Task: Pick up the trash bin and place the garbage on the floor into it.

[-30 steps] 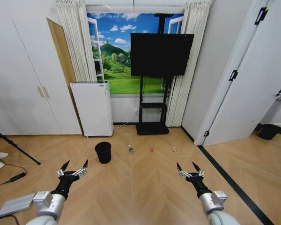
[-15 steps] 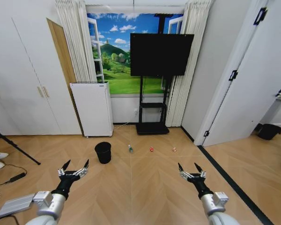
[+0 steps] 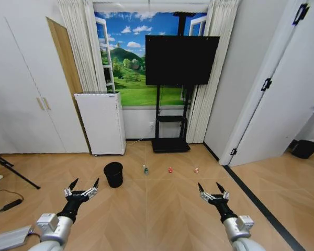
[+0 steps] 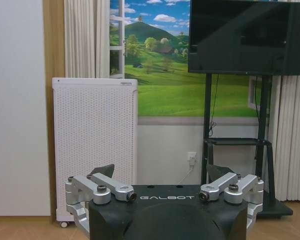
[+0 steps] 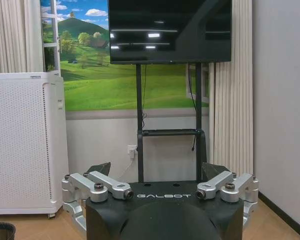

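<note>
The trash bin, small, black and round, stands upright on the wooden floor ahead and slightly left. To its right the garbage lies in a row: a small clear bottle, a red piece and a red-and-white piece. My left gripper is open and held low, short of the bin. My right gripper is open too, short of the red-and-white piece. Both hold nothing. The wrist views show the left gripper and the right gripper with fingers spread; the bin's rim peeks in at a corner.
A white perforated cabinet stands against the back wall behind the bin. A TV on a black stand is behind the garbage. A tripod leg and a grey device lie left; another black bin sits far right.
The whole picture has shifted a little, so the camera has moved; the bin and garbage sit slightly lower in view. Both grippers keep the same open pose.
</note>
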### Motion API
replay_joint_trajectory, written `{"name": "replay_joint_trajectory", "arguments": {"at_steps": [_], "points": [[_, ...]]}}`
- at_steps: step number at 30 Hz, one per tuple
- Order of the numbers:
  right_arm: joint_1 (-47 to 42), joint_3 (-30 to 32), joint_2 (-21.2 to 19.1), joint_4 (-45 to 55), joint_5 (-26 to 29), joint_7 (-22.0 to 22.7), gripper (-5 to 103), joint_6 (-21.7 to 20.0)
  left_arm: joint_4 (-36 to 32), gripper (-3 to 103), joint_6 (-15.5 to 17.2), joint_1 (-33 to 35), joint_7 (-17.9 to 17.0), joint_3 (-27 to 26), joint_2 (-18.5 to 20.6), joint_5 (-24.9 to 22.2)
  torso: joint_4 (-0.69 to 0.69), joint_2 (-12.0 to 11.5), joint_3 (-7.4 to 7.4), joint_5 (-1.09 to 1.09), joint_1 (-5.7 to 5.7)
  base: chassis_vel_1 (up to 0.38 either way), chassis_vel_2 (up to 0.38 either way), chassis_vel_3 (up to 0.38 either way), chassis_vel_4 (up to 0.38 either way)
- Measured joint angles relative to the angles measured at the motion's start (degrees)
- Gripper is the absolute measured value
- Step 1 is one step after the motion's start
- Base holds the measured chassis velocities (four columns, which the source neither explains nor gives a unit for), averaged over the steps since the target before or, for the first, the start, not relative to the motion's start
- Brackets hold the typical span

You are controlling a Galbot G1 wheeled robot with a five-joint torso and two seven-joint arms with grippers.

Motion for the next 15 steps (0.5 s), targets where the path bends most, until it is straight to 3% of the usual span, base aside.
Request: {"name": "replay_joint_trajectory", "arguments": {"at_steps": [9, 12, 15], "points": [[-0.2, -0.2, -0.2, 0.1, 0.0, -0.6, 100, 0.3, -0.9, 100, 0.0, 0.5, 0.0, -0.1, -0.4, 0.0, 0.03, 0.0, 0.02, 0.06, 0.02, -0.304, 0.301, 0.293, -0.307], [-0.5, -0.2, -0.3, 0.1, 0.0, -0.9, 100, 0.7, -1.2, 100, 0.0, 0.7, 0.0, -0.1, -0.6, 0.1, 0.02, 0.0, 0.01, -0.01, 0.01, -0.377, 0.375, 0.377, -0.350], [-0.7, -0.2, -0.3, 0.1, 0.0, -1.2, 100, 1.0, -1.5, 100, 0.0, 0.9, 0.0, -0.1, -0.8, 0.3, 0.04, 0.0, 0.04, 0.09, 0.05, -0.381, 0.384, 0.344, -0.369]]}}
